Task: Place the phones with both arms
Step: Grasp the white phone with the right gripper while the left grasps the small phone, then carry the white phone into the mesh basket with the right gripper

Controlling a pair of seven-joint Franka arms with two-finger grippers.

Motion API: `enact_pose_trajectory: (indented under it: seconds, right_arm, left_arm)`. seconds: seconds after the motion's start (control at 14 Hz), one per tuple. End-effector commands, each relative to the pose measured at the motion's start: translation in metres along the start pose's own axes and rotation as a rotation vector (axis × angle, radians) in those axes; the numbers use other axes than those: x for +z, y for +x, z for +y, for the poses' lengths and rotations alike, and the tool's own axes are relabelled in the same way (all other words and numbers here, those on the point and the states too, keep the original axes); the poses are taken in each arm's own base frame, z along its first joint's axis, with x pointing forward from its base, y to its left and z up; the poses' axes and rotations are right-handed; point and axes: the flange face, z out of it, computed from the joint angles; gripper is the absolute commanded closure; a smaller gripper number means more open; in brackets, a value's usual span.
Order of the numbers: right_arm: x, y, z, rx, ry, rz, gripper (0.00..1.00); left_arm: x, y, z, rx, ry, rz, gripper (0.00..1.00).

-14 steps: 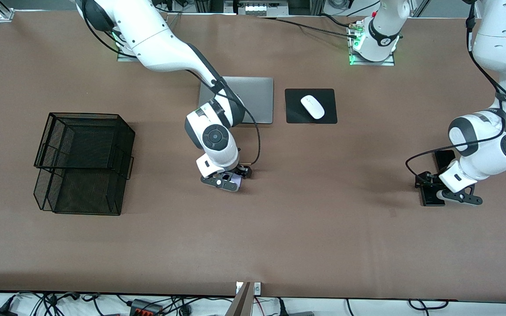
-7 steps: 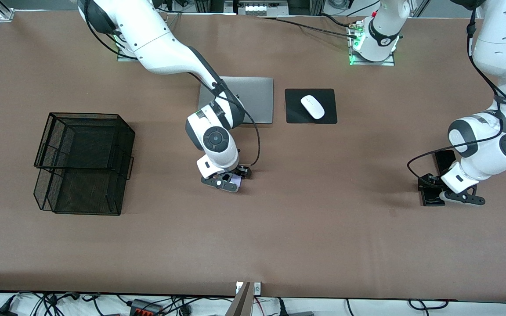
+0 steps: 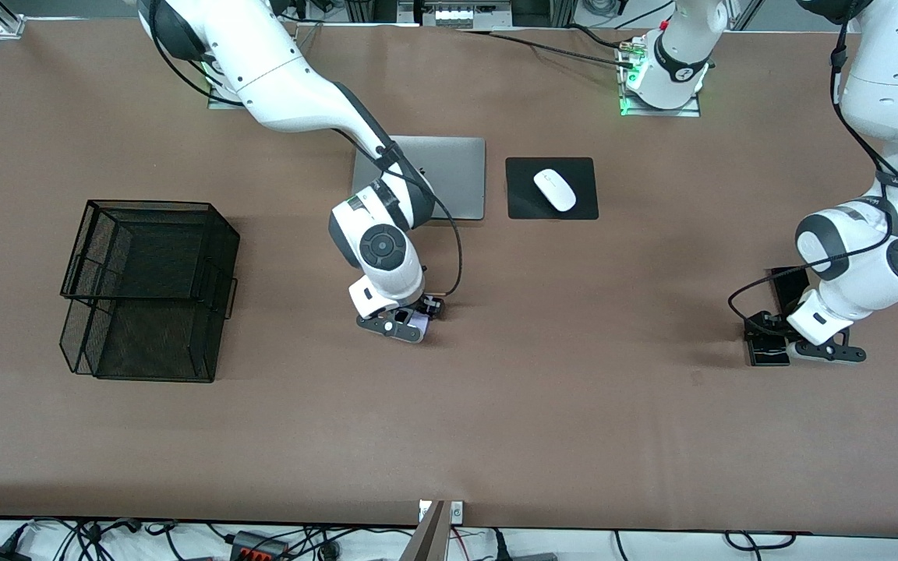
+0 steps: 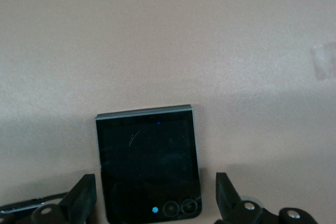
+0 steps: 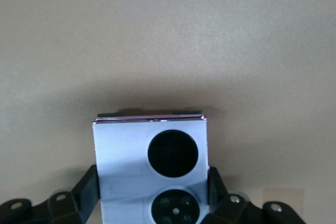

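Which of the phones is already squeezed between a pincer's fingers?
The lilac phone with two black circles: the right pincer presses both its sides. The small black phone lies between the left pincer's open fingers, ungripped.

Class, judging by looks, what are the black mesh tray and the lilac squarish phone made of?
Black mesh tray: probably painted metal wire, since the table shows through its fine grid. Lilac squarish phone: seemingly glossy glass or plastic, with a shiny metal-looking edge.
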Motion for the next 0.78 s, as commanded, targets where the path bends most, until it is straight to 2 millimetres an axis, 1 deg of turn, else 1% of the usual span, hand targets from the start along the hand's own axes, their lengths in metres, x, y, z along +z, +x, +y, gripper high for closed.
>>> enact_pose_trajectory:
  seconds: [0.0, 0.14, 0.21, 0.29, 0.36, 0.43, 0.57, 0.64, 0.71]
  right_arm:
    - [-0.028, 0.012, -0.006, -0.006, 0.012, 0.028, 0.76]
    - [-0.066, 0.025, -0.003, -0.035, -0.028, 0.006, 0.76]
    - [-0.091, 0.040, 0.008, -0.065, -0.054, 0.000, 0.76]
    - [-0.101, 0.050, 0.020, -0.107, -0.076, -0.019, 0.76]
    - [-0.128, 0.068, 0.040, -0.144, -0.074, -0.024, 0.76]
    - [-0.139, 0.078, 0.064, -0.170, -0.096, -0.054, 0.76]
    - [-0.151, 0.095, 0.106, -0.246, -0.128, -0.109, 0.76]
    - [-0.160, 0.109, 0.132, -0.257, -0.134, -0.123, 0.76]
    - [-0.168, 0.119, 0.151, -0.273, -0.134, -0.136, 0.76]
  left_arm:
    - [0.002, 0.004, 0.001, -0.048, -0.005, 0.027, 0.00]
    - [0.006, 0.003, -0.001, -0.042, -0.001, 0.032, 0.00]
    - [0.007, 0.002, -0.003, -0.041, 0.001, 0.030, 0.00]
    - [0.007, 0.003, -0.002, -0.040, 0.001, 0.030, 0.00]
    - [0.007, 0.003, -0.001, -0.037, 0.003, 0.034, 0.01]
    - [0.011, 0.002, 0.000, -0.035, 0.005, 0.037, 0.07]
    - [0.012, 0.002, 0.001, -0.033, 0.005, 0.033, 0.24]
    - [0.012, 0.002, 0.001, -0.033, 0.005, 0.033, 0.35]
    - [0.012, 0.002, 0.001, -0.029, 0.006, 0.033, 0.46]
